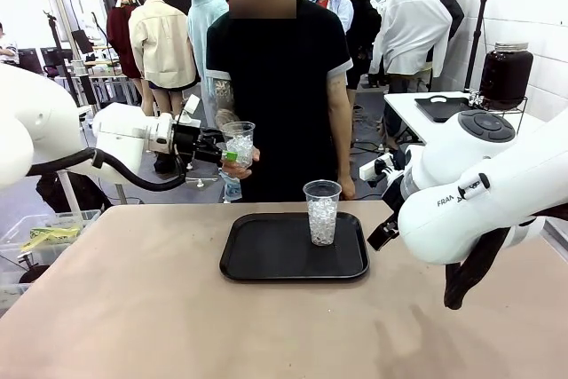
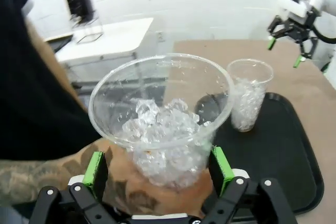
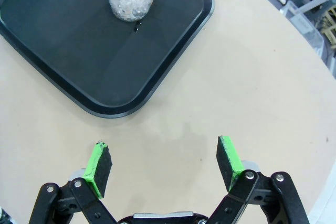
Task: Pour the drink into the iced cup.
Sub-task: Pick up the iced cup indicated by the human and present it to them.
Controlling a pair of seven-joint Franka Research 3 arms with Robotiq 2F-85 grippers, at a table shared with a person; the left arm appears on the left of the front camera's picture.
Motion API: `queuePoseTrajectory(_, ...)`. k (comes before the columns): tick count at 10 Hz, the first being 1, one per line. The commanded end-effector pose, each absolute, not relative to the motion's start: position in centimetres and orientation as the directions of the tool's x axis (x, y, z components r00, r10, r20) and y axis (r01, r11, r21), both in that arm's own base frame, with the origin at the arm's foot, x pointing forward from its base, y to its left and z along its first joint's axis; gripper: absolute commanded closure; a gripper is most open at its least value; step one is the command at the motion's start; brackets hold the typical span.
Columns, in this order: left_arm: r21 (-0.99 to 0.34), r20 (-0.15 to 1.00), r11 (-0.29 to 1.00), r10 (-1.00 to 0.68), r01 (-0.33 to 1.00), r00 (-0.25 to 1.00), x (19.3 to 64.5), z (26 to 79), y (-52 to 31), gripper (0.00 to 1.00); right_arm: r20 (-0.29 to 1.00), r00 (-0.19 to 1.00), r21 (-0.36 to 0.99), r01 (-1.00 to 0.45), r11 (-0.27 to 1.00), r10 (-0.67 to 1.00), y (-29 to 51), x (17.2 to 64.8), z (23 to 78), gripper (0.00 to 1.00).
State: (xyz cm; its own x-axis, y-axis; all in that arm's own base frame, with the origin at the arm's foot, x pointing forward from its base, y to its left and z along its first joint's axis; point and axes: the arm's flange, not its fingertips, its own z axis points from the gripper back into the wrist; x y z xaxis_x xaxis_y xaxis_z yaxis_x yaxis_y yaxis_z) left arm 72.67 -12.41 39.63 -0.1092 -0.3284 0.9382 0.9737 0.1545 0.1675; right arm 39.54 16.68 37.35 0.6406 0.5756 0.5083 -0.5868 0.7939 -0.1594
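A person's hand holds a clear plastic cup full of ice cubes beyond the table's far edge. My left gripper stands open around that cup, its green pads on either side, with the hand wrapped around the cup's base. A second iced cup stands upright on the black tray. My right gripper hangs open and holds nothing, above bare table beside the tray. The drink is out of view; both cups show white ice.
A dark jar sits on a white side table at the back right. A clear bin stands off the table's left edge. A small wet spot lies on the tray by the cup.
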Motion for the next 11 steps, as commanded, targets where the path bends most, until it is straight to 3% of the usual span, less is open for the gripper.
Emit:
queuePoseTrajectory(1,0.183,0.915,0.344,-0.401,0.921,-0.032,68.0,41.2,-11.5,0.0,0.508,0.641,-0.159,-0.587,0.794,0.575,16.7,39.5,37.3,0.0)
queuePoseTrajectory(3,0.205,0.891,0.477,-0.452,0.855,0.039,63.3,42.1,-10.7,0.0,0.508,0.641,-0.159,-0.587,0.794,0.575,16.7,39.5,37.3,0.0)
queuePoseTrajectory(4,0.138,0.832,0.493,-0.528,0.859,0.169,54.5,42.1,-10.5,0.0,0.508,0.641,-0.159,-0.587,0.794,0.575,16.7,39.5,37.3,0.0)
queuePoseTrajectory(6,0.147,0.814,0.502,-0.551,0.852,0.184,53.2,42.2,-10.2,0.0,0.508,0.641,-0.159,-0.587,0.794,0.575,16.7,39.5,37.3,0.0)
queuePoseTrajectory(9,0.054,0.675,0.542,-0.639,0.839,0.37,46.1,41.6,-8.9,0.0,0.508,0.641,-0.159,-0.587,0.794,0.575,16.7,39.5,37.3,0.0)
queuePoseTrajectory(11,0.063,0.636,0.63,-0.623,0.774,0.456,42.8,41.6,-8.0,0.0,0.508,0.641,-0.159,-0.587,0.794,0.575,16.7,39.5,37.3,0.0)
